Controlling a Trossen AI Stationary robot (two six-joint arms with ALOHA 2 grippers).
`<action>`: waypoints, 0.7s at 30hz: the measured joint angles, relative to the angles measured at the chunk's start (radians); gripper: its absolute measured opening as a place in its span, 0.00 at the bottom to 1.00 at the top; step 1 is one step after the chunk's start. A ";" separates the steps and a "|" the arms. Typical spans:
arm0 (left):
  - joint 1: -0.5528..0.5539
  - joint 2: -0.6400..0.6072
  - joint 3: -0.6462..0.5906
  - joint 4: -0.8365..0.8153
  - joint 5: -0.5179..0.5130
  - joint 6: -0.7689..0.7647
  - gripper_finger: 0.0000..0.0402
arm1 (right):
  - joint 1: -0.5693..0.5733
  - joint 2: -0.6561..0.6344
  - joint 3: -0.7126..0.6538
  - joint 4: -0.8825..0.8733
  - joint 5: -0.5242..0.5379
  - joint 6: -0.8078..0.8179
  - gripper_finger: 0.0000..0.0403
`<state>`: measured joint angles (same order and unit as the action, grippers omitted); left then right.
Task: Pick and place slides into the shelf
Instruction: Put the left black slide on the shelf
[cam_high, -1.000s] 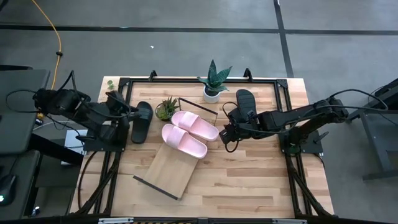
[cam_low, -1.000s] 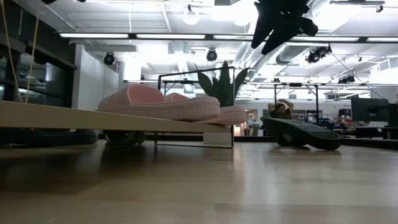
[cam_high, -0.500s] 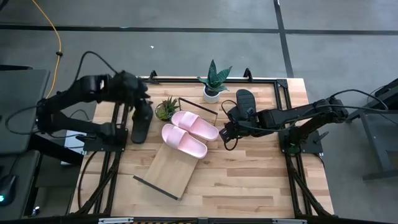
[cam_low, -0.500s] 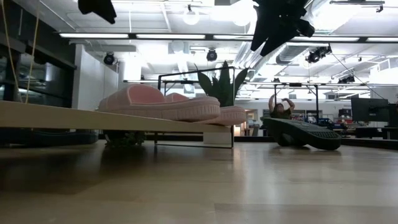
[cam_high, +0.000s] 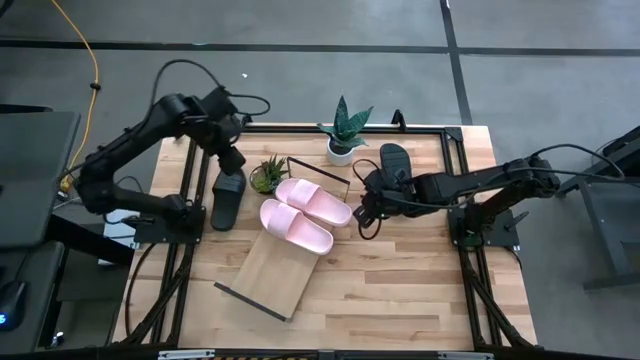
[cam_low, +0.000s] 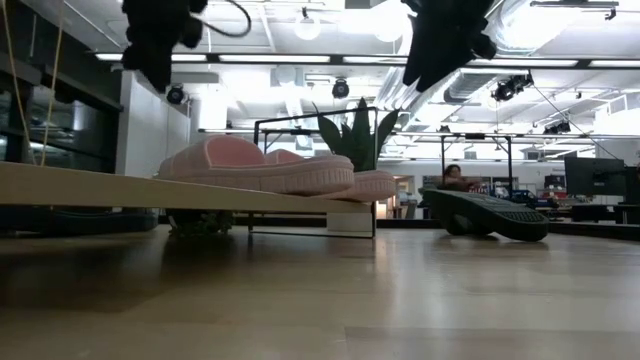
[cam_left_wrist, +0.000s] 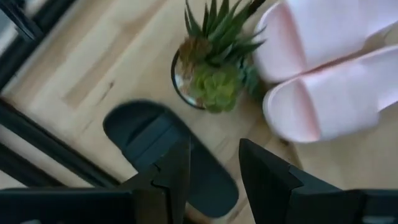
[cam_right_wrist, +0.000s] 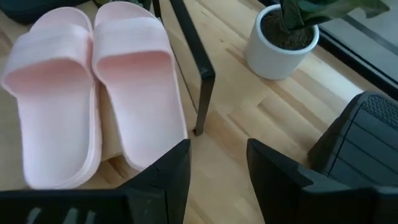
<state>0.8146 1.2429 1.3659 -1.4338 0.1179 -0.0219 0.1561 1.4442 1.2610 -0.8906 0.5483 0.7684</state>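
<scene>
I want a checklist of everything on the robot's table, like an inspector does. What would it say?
Surface: wooden tabletop, bare at the near side.
Job's things: two pink slides lie side by side on the shelf. One black slide lies on the table by the left arm; the other black slide lies by the right arm.
Clutter: small green succulent and a potted plant in a white pot.
Grippers: left gripper is above its black slide, open and empty. Right gripper hangs open and empty between the shelf and the other black slide.
Cables: yellow cable on the floor; black cables loop along both arms.
Surroundings: grey floor; a person shows far behind in the low view.
</scene>
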 joint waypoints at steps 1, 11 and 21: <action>-0.001 0.019 0.000 -0.010 0.000 0.005 0.32 | -0.003 0.000 0.000 0.004 -0.001 -0.008 0.36; -0.003 0.209 0.000 -0.070 0.030 0.171 0.32 | -0.008 0.000 0.000 0.070 -0.023 -0.074 0.36; -0.002 0.285 -0.008 -0.081 0.058 0.382 0.32 | -0.008 0.000 0.000 0.084 -0.043 -0.071 0.36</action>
<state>0.8124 1.5284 1.3577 -1.5146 0.1757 0.3605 0.1482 1.4441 1.2610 -0.8063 0.5049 0.6973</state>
